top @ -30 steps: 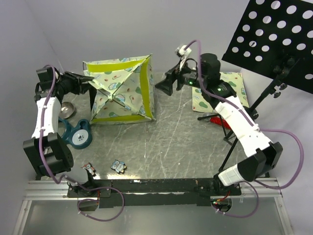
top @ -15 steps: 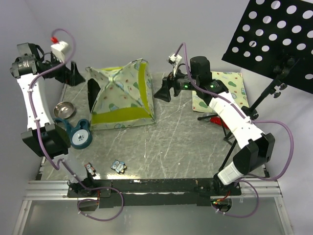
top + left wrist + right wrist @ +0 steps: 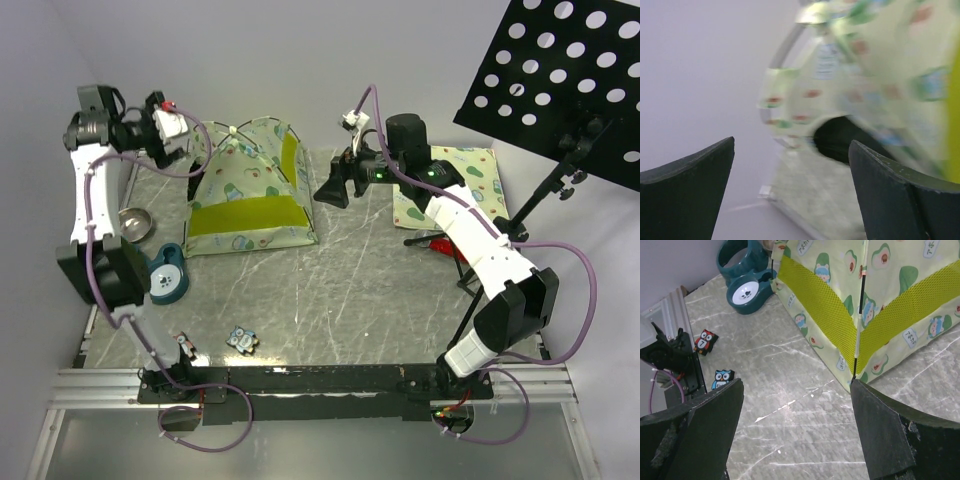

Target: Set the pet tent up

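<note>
Two claws gape wide and grip nothing: the left claw (image 3: pixel 190 140) hovers just beside the tent (image 3: pixel 245 190) peak, and the right claw (image 3: pixel 335 188) faces its yellow side. Domed on the tabletop (image 3: pixel 380 290), upper left of the frame, the tent apparently rests on its own base, needing no support.

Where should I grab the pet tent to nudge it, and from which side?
Probably the thin corner pole, low on the pet tent, approached from the right side with the open right gripper. The pole forms a narrow, nearly upright ridge between two lime mesh panels and faces that gripper, so the jaws can close across it rather than on loose fabric.
</note>
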Controlling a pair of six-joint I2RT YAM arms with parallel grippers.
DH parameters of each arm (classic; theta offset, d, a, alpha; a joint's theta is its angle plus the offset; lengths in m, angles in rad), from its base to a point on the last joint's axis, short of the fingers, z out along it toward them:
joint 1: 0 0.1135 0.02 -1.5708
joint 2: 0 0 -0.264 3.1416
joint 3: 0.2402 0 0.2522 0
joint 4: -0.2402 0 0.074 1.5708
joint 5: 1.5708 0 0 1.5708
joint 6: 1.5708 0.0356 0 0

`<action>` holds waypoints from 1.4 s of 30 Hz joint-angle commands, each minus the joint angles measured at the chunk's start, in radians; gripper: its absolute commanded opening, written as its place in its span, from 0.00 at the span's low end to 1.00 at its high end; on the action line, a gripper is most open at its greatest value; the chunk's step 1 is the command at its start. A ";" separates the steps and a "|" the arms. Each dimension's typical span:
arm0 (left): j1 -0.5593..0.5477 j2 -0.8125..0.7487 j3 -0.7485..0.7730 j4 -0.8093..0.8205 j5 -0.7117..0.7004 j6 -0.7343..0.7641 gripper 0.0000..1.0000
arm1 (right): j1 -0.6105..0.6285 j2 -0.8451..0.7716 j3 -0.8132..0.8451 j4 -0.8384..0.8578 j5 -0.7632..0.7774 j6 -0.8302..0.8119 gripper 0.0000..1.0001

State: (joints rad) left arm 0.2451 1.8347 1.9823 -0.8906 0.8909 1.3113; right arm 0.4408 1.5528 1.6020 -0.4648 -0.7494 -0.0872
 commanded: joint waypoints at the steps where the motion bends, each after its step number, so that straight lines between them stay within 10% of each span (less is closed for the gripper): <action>1: -0.004 0.142 0.225 -0.052 0.046 0.152 0.95 | 0.004 -0.030 0.016 0.003 0.008 -0.009 0.93; 4: -0.015 0.172 0.247 -0.237 0.034 0.247 0.90 | 0.003 -0.048 0.004 0.000 0.030 -0.022 0.93; 10: -0.134 -0.001 -0.107 -0.107 -0.090 -0.002 0.83 | -0.011 -0.080 -0.033 0.008 0.041 -0.014 0.93; 17: -0.504 -0.097 -0.205 0.307 -0.150 -0.779 0.82 | -0.031 -0.066 -0.027 0.002 0.022 0.003 0.93; 36: -0.389 0.064 -0.036 0.258 -0.066 -0.767 0.75 | -0.048 -0.076 -0.088 0.037 0.149 0.047 0.94; 40: -0.405 0.086 -0.053 0.274 -0.073 -0.758 0.55 | -0.051 -0.069 -0.088 0.008 0.270 0.030 0.95; 42: -0.403 0.093 -0.034 0.246 -0.096 -0.779 0.30 | -0.060 -0.054 -0.071 -0.012 0.340 0.023 0.95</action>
State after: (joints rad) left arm -0.1543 1.9518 1.9018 -0.6220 0.7631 0.5507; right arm 0.3988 1.4891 1.4902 -0.4595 -0.5571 -0.0479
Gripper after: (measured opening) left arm 0.502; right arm 0.950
